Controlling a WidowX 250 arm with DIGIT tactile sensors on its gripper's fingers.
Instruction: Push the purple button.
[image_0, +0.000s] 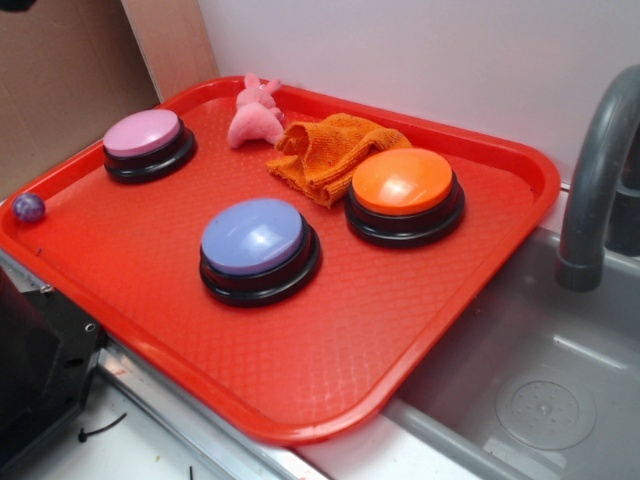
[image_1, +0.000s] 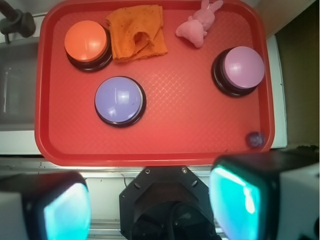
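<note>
A red plastic tray (image_0: 330, 370) with a textured floor sits on the counter beside a grey sink basin (image_0: 540, 400) and its curved grey faucet (image_0: 595, 190). Near the tray's middle stands the purple button (image_0: 254, 240) — a large round dome with a lavender blue-purple top on a black base. The orange domed button (image_0: 403, 185), of like size and also on a black base, stands close by, apart from the purple one. A crumpled orange terry cloth (image_0: 325, 155) lies touching the orange button's base, and just beside the cloth rests a small pink plush rabbit (image_0: 255, 112). A pink-mauve topped button (image_0: 145, 138) sits well apart toward one tray corner, with a tiny purple ball (image_0: 28, 207) against the rim near it.

In the wrist view the gripper (image_1: 150, 212) hangs high above the near edge of the tray, looking straight down — the purple button (image_1: 119, 99) lies ahead of it, untouched. Its two fingers (image_1: 240, 200), with teal-glowing pads, stand wide apart at the bottom of the view, holding nothing.
</note>
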